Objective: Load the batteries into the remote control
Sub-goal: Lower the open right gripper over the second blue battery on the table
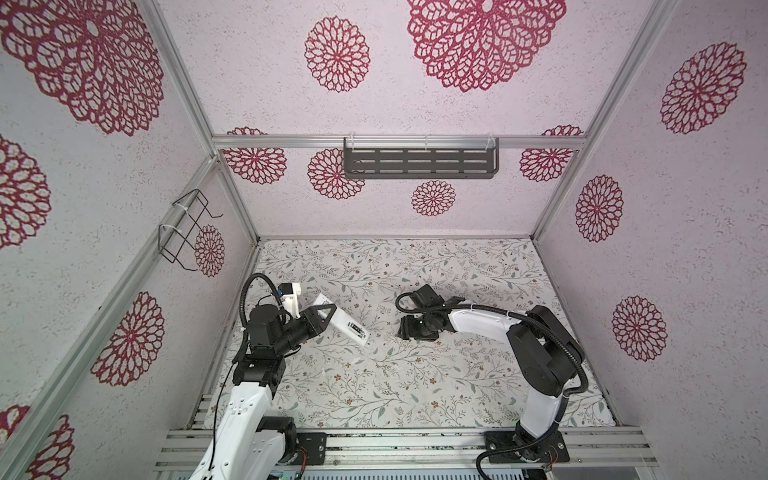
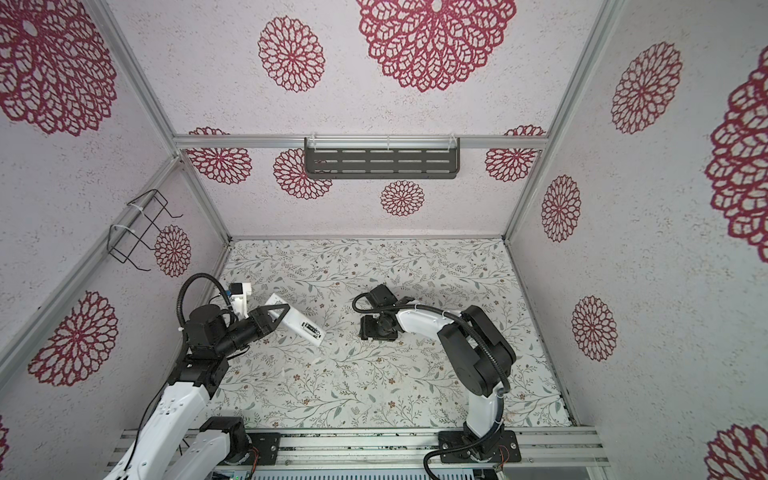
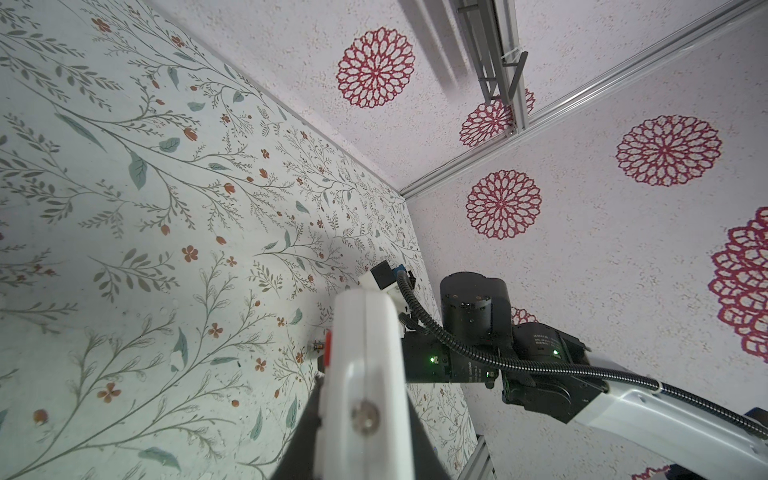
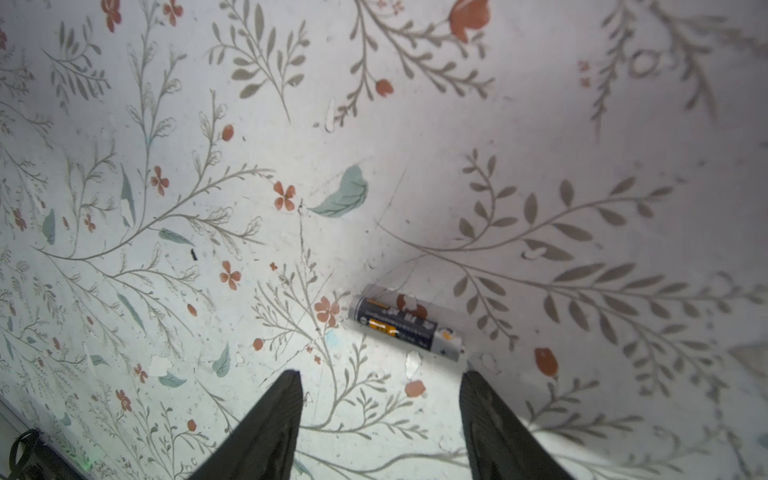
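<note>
The remote control (image 1: pixel 347 324) (image 2: pixel 300 323) is a slim white bar held off the floral table, with a dark rectangular patch on its upper face. My left gripper (image 1: pixel 326 312) (image 2: pixel 279 312) is shut on its near part. In the left wrist view the remote control (image 3: pixel 365 353) shows end-on between the dark fingers (image 3: pixel 305 419) of the left gripper (image 3: pixel 361 399). A dark battery (image 4: pixel 405 326) with gold print and a silvery end lies on the table just beyond the tips of my right gripper (image 4: pixel 380 376). This gripper stands open and empty, pointing down at mid-table (image 1: pixel 409 330) (image 2: pixel 374 330). In both top views it hides the battery.
In the left wrist view the battery shows beside the remote's end. A dark slotted shelf (image 1: pixel 419 162) hangs on the back wall and a wire rack (image 1: pixel 187 228) on the left wall. An aluminium rail (image 1: pixel 395 444) runs along the table's front edge.
</note>
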Robot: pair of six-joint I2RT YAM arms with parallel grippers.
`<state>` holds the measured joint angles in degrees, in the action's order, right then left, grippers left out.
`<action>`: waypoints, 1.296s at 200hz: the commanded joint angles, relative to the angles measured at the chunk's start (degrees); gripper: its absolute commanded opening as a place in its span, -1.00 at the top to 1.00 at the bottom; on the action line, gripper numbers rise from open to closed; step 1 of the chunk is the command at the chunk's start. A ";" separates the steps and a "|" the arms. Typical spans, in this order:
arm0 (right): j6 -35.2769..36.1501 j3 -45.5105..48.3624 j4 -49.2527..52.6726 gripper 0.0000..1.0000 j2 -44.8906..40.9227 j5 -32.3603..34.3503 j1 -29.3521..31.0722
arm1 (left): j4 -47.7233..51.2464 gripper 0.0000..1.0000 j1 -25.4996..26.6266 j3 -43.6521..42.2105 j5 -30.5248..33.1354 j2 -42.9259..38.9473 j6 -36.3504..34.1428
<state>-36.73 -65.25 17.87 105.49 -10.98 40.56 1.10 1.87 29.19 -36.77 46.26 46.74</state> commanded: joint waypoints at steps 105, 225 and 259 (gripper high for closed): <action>0.68 -8.41 1.76 -0.26 6.37 1.25 0.31 | -2.51 0.88 -0.29 -0.71 -0.77 -1.26 0.19; 4.08 -14.16 13.49 0.06 9.60 14.74 6.50 | -4.60 0.88 -1.32 -1.24 -1.89 -1.35 1.42; 4.73 -13.85 14.03 0.18 9.88 15.95 7.59 | -4.80 0.88 -1.36 -1.15 -2.18 -1.35 1.60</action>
<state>-32.93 -79.00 27.22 114.69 2.44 47.35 -0.93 0.95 28.38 -38.02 45.34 47.99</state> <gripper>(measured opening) 0.429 0.209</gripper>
